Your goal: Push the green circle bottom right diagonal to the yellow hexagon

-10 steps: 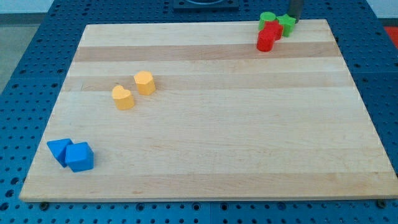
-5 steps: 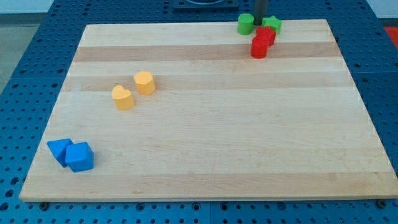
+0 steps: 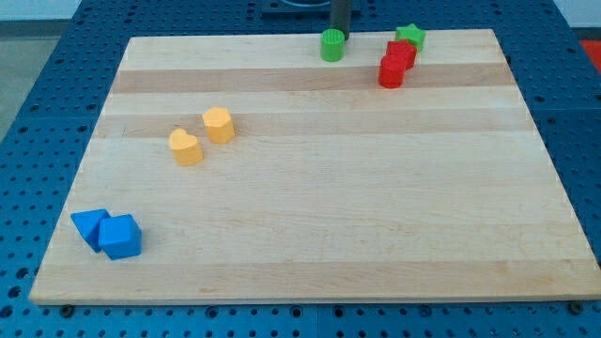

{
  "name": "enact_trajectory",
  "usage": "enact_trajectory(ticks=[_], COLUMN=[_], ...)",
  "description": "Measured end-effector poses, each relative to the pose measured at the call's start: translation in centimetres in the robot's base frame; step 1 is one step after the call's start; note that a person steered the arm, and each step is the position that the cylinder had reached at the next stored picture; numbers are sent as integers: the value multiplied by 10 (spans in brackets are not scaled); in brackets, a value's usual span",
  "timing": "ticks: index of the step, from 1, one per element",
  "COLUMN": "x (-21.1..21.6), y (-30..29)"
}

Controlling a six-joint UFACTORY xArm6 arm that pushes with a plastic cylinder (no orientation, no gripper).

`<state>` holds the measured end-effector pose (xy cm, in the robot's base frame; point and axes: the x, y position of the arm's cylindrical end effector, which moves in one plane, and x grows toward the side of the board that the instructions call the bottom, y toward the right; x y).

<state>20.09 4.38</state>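
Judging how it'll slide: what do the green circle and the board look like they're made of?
The green circle looks like solid moulded plastic or painted wood, with an even matte colour and no grain showing; I can't tell which. The board looks like pale wood: lengthwise planks, visible grain, smooth satin finish. My tip is at the circle's upper right.

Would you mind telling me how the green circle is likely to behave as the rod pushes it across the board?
The green circle looks short and upright, so it should probably slide rather than tip. Its round side may let it slip off my tip, which sits just above-right of it. The wooden board looks smooth and flat, so it likely glides easily.
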Motion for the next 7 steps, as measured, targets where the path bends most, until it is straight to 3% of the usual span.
enact_trajectory(ticks=[2,7], x=[27,137], y=[-2,-80])
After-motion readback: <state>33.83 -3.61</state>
